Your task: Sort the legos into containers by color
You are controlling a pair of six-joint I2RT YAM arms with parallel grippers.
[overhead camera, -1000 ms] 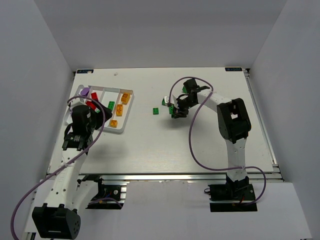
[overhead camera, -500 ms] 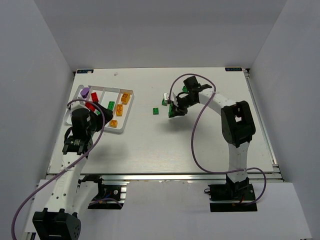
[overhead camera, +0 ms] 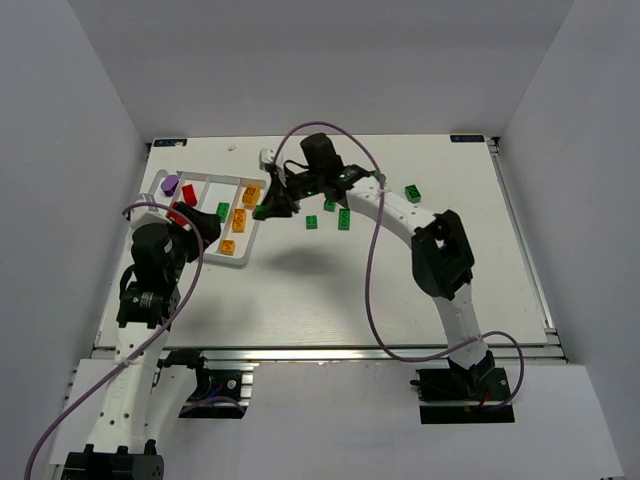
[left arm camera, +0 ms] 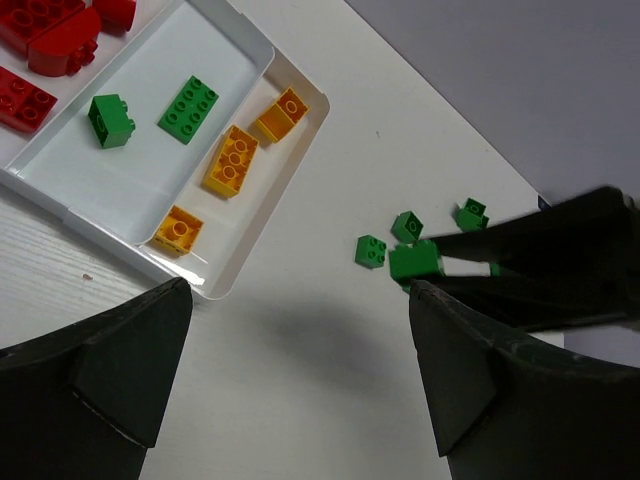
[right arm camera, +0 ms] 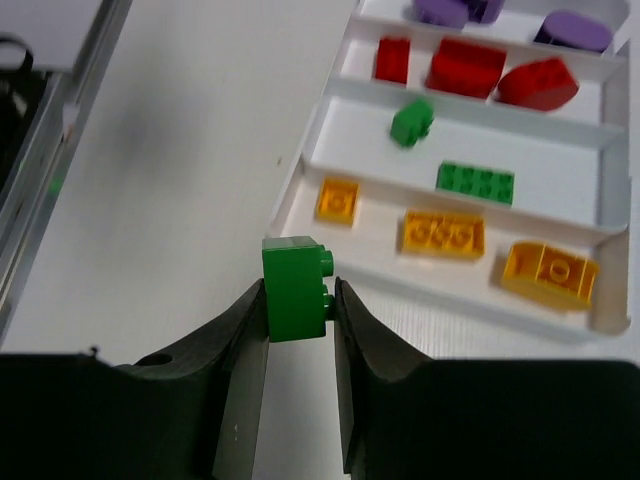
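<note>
My right gripper [right arm camera: 298,300] is shut on a green lego [right arm camera: 295,288], held above the table just off the right edge of the white tray [right arm camera: 560,150]. From above, the gripper [overhead camera: 264,209] hangs beside the tray [overhead camera: 215,181]. The containers hold purple [overhead camera: 171,184], red [overhead camera: 188,195], green [overhead camera: 222,210] and orange [overhead camera: 238,219] legos, one colour each. My left gripper [left arm camera: 300,370] is open and empty, raised near the tray's near edge. Loose green legos [overhead camera: 313,221] [overhead camera: 343,218] [overhead camera: 412,193] lie mid-table.
The left wrist view shows the tray [left arm camera: 140,190], the held green lego [left arm camera: 416,261] and three loose green ones [left arm camera: 371,250] beside it. The right arm's purple cable [overhead camera: 372,280] loops over the middle of the table.
The right gripper closed on a green lego mid-table and carried it left to the tray's right edge. The left arm drew back slightly, still open.
</note>
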